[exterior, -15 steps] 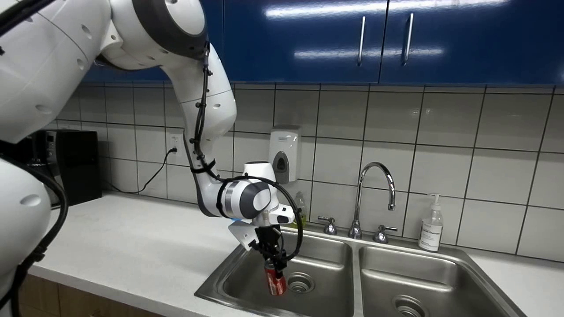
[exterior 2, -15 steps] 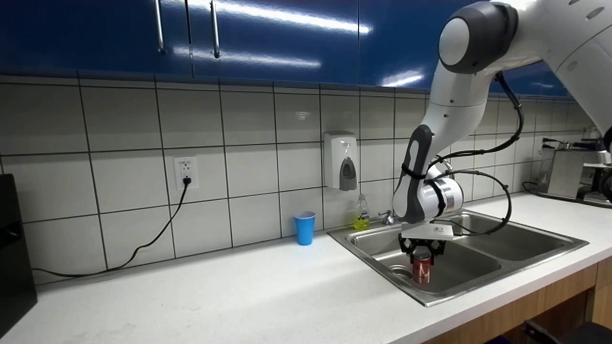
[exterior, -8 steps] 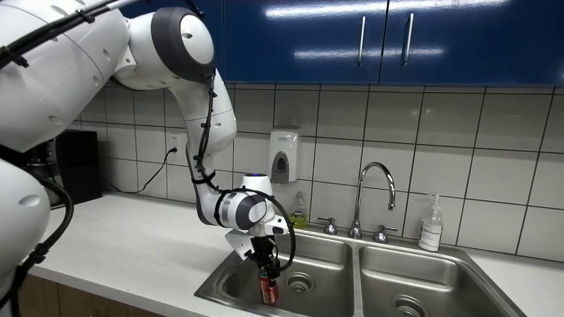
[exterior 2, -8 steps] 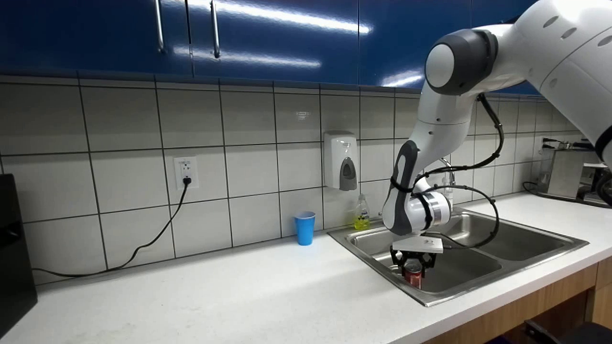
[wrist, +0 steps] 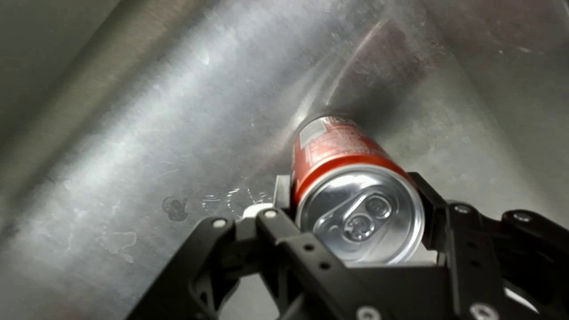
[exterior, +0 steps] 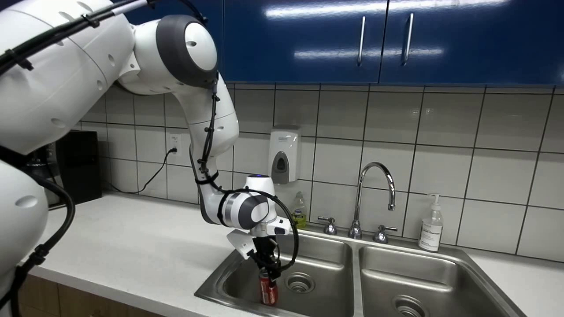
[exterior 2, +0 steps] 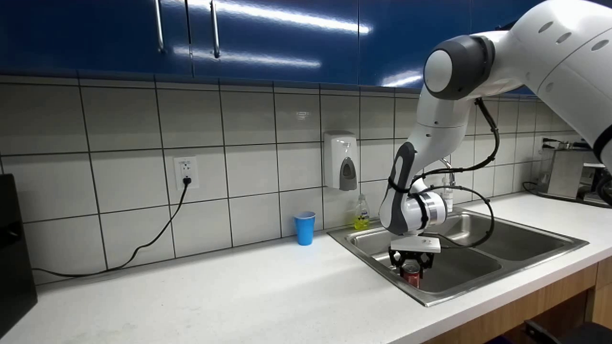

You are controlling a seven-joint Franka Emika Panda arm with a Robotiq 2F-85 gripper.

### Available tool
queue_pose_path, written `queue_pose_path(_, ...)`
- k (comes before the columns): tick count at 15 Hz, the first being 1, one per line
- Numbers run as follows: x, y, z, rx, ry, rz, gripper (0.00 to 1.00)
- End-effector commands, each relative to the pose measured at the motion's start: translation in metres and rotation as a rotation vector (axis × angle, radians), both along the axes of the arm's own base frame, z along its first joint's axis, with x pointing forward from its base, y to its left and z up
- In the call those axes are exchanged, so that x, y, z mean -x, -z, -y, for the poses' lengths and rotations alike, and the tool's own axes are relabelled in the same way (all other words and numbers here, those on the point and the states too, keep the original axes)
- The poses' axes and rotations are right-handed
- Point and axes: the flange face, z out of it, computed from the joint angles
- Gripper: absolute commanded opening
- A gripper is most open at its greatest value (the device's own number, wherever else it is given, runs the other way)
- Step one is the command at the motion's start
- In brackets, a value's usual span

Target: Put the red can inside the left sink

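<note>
- Hand [wrist: 351,191] is gripping the red can [wrist: 335,142] from above, fingers [wrist: 282,195] standing only can-wide apart, touching both sides.
- Left sink [exterior: 326,248] is surrounding the can, whose silver top [wrist: 355,222] is facing the hand.
- Drain [exterior: 300,283] is lying near the can.

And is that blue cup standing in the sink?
No, in an exterior view the blue cup stands on the white counter, beside the sink.

Kitchen, double sink [exterior: 357,277], blue cabinets [exterior: 326,33]
</note>
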Motion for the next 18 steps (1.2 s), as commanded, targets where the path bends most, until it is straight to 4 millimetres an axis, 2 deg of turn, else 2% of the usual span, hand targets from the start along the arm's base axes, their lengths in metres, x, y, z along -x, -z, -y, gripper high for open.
queue_pose_path(1,-0.005,0.009,0.003,-0.024,-0.012,-0.031,0.91)
queue_pose_path(4,-0.003,0.007,0.0,-0.012,-0.014,-0.043,0.98)
queue_pose_path(7,-0.004,-0.009,-0.007,0.002,-0.023,-0.036,1.0)
queue_pose_path(13,-0.005,-0.055,-0.022,0.039,-0.043,-0.025,1.0)
queue_pose_path(18,0.003,-0.089,-0.027,0.072,-0.057,-0.034,1.0)
